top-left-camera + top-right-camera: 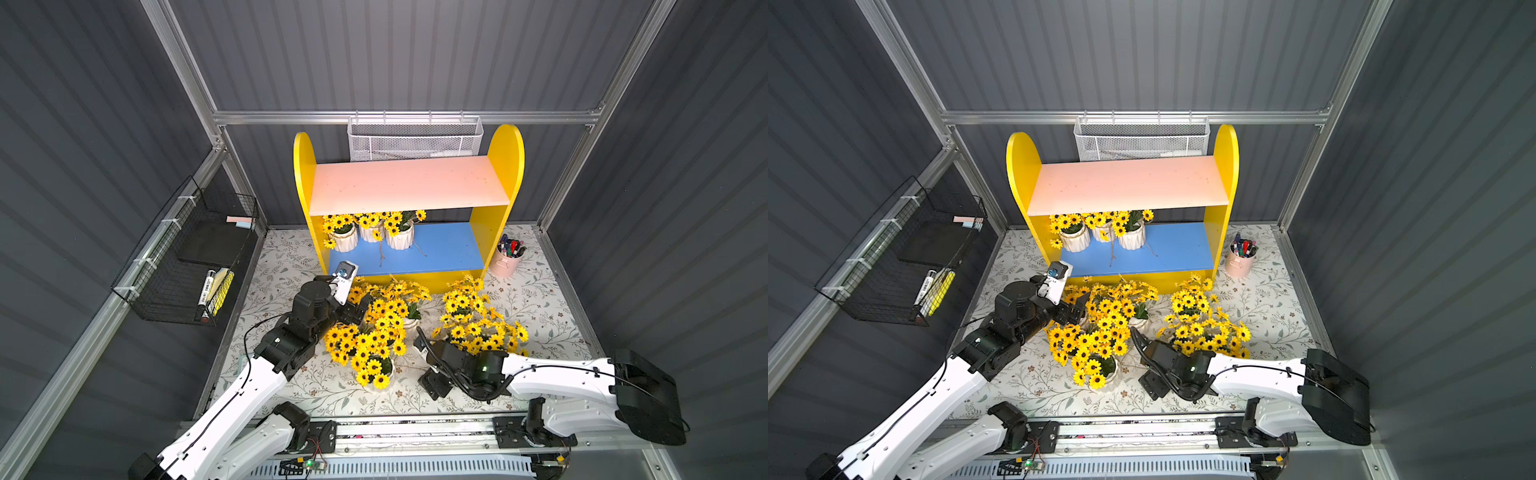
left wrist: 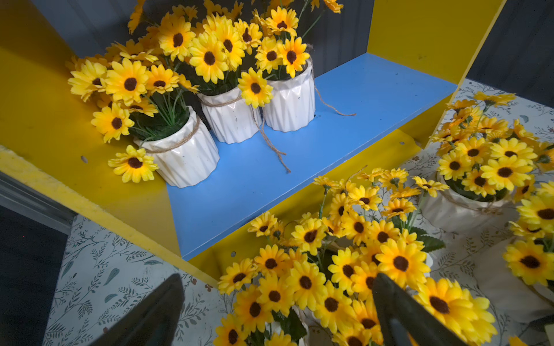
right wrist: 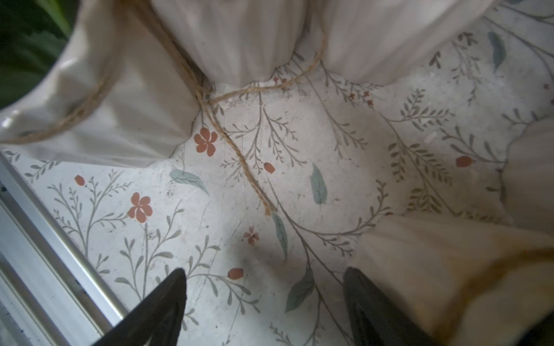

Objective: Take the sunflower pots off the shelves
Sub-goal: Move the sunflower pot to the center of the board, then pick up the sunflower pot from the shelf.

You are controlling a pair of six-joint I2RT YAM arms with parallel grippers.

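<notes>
Facing the parted fingers (image 2: 162, 311) of the left gripper (image 2: 278, 284), three white ribbed sunflower pots (image 2: 230, 119) occupy the yellow wooden shelves (image 2: 374, 90); removed pots (image 3: 126, 125) flank the right gripper (image 3: 265, 272), whose fingers (image 3: 162, 314) are likewise parted.

Dark grey ribbed walls (image 1: 395, 54) in aluminium framing (image 1: 407, 117) enclose a floral-patterned table (image 1: 540, 299); a black wire basket (image 1: 187, 257) hangs left.

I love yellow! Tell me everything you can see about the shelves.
The shelves look like painted wood: two yellow side panels with rounded tops, a bare pale pink upper board and a blue lower board. They stand upright at the back of the flowery table. Three sunflower pots huddle at the blue board's left end, twine trailing across it. A mesh basket hangs behind, and a pen cup stands by the right panel.
</notes>
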